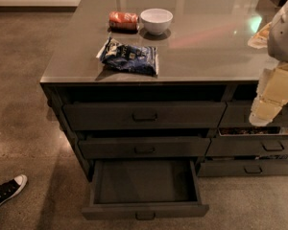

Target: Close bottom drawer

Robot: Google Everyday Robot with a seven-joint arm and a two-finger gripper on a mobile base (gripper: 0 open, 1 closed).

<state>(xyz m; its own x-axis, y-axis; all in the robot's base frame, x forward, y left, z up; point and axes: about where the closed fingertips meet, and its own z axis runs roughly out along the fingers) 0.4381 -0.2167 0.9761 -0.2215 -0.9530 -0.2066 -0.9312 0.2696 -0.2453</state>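
The bottom drawer [145, 210] is the lowest of three dark grey drawers in the left stack. It is pulled far out, and its plain dark tray [146, 181] holds nothing I can see. Its small rectangular pull [145, 216] is at the centre of the low front, near the lower edge of the view. My gripper [263, 116] hangs at the right edge on a pale arm, higher than the counter top. It is well above and to the right of the open drawer and touches nothing.
The top drawer [144, 115] and middle drawer [144, 147] sit above. The neighbouring stack's lowest drawer [252, 169] is to the right. On the counter [206, 42] lie a blue snack bag [130, 56], a white bowl [156, 20] and a red packet [123, 20]. A person's sneaker [7, 190] is on the floor at left.
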